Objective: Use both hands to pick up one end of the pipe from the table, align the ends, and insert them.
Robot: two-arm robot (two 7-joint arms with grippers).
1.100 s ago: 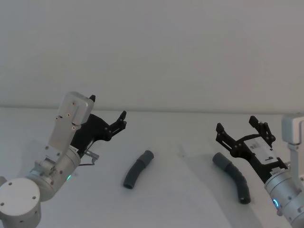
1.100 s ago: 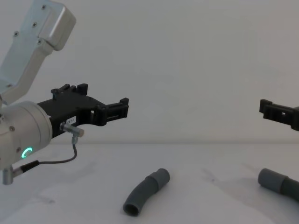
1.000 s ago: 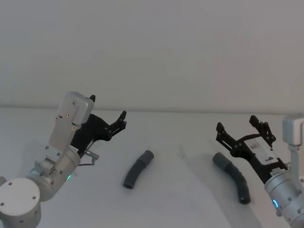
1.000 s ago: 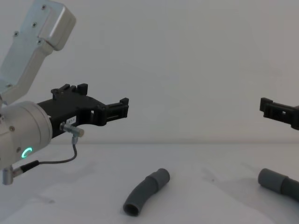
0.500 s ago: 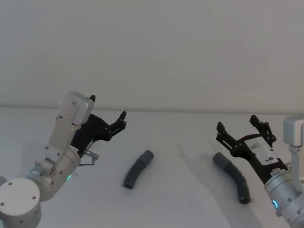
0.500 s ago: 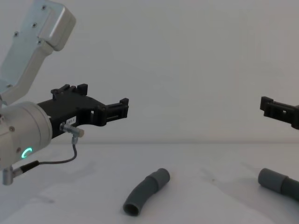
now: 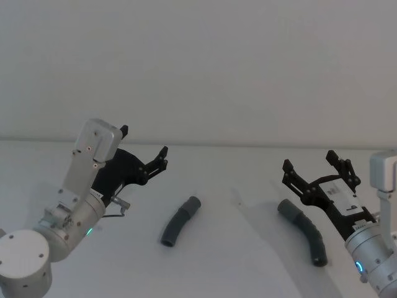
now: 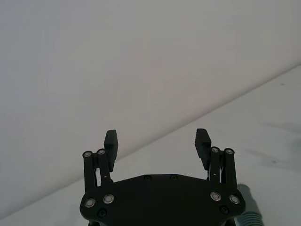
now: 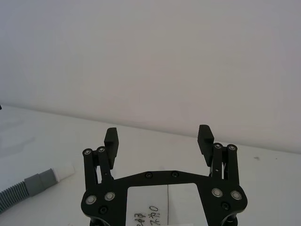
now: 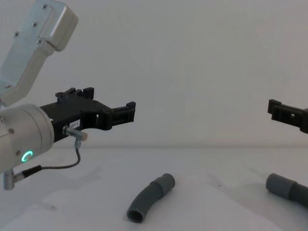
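Two dark-grey pipe pieces lie apart on the white table. One curved piece rests near the middle. The other piece lies to the right. My left gripper hovers open above the table, left of and behind the middle piece, holding nothing. My right gripper is open and empty in the air just beyond the right piece's far end. In the right wrist view a pipe end with a white tip, grey collar and ribbed section lies on the table beside the gripper.
A plain pale wall stands behind the table's far edge. A thin cable loops under the left wrist. White tabletop stretches between the two pipe pieces.
The left gripper has shifted slightly to the right. The right gripper and both pipe pieces have stayed in place.
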